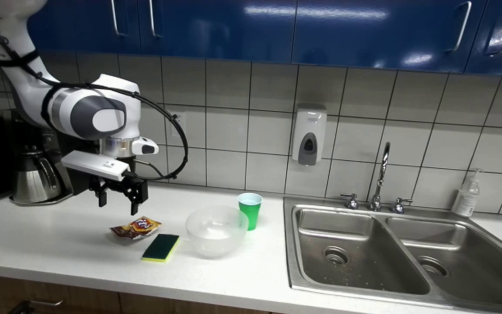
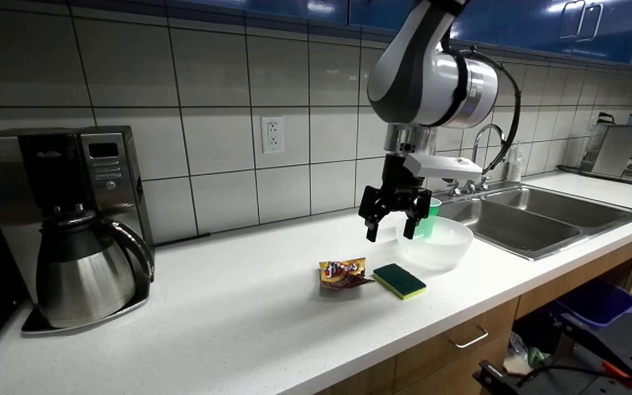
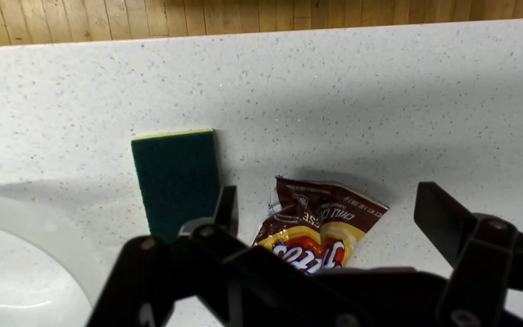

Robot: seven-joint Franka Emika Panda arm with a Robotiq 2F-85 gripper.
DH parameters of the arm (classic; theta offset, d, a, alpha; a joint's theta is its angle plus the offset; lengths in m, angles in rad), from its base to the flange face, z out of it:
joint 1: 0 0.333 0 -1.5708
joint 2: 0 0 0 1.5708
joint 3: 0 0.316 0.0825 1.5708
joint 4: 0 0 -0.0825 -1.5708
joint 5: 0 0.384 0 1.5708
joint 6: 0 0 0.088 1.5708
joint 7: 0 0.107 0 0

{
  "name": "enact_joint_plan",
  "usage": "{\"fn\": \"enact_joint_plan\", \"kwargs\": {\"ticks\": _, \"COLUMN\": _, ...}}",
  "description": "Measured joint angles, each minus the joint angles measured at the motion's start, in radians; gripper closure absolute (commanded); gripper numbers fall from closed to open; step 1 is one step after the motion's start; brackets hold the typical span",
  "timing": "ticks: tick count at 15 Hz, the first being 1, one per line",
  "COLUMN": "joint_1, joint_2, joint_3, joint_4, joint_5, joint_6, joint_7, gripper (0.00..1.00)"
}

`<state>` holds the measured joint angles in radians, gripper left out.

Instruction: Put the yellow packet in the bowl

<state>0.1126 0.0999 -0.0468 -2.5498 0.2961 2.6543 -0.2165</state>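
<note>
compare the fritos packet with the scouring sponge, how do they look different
The Fritos packet is crinkled, while the scouring sponge is a flat, straight-edged block. The packet is printed in brown, yellow and red; the sponge is plain dark green over yellow. Both lie on the white countertop.

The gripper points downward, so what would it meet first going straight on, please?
Probably the packet, visible between the open fingers in the wrist view, though depth is unclear; the countertop might come first.
</note>
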Motion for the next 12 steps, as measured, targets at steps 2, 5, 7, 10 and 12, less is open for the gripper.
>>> {"fn": "enact_joint_plan", "kwargs": {"ticks": 2, "joint_1": -0.013, "joint_2": 0.054, "joint_3": 0.017, "joint_4": 0.038, "joint_5": -0.004, "joint_6": 0.004, "joint_7": 0.000, "gripper": 0.00}}
{"fn": "enact_joint_plan", "kwargs": {"ticks": 5, "joint_1": -0.029, "joint_2": 0.129, "joint_3": 0.033, "joint_4": 0.086, "joint_5": -0.026, "joint_6": 0.018, "joint_7": 0.000, "gripper": 0.00}}
{"fn": "enact_joint_plan", "kwargs": {"ticks": 7, "joint_1": -0.037, "joint_2": 0.175, "joint_3": 0.040, "joint_4": 0.115, "joint_5": -0.047, "joint_6": 0.030, "joint_7": 0.003, "gripper": 0.00}}
{"fn": "enact_joint_plan", "kwargs": {"ticks": 10, "joint_1": -0.042, "joint_2": 0.230, "joint_3": 0.046, "joint_4": 0.151, "joint_5": -0.069, "joint_6": 0.054, "joint_7": 0.011, "gripper": 0.00}}
{"fn": "enact_joint_plan", "kwargs": {"ticks": 12, "joint_1": -0.045, "joint_2": 0.261, "joint_3": 0.054, "joint_4": 0.172, "joint_5": -0.070, "joint_6": 0.074, "joint_7": 0.017, "gripper": 0.00}}
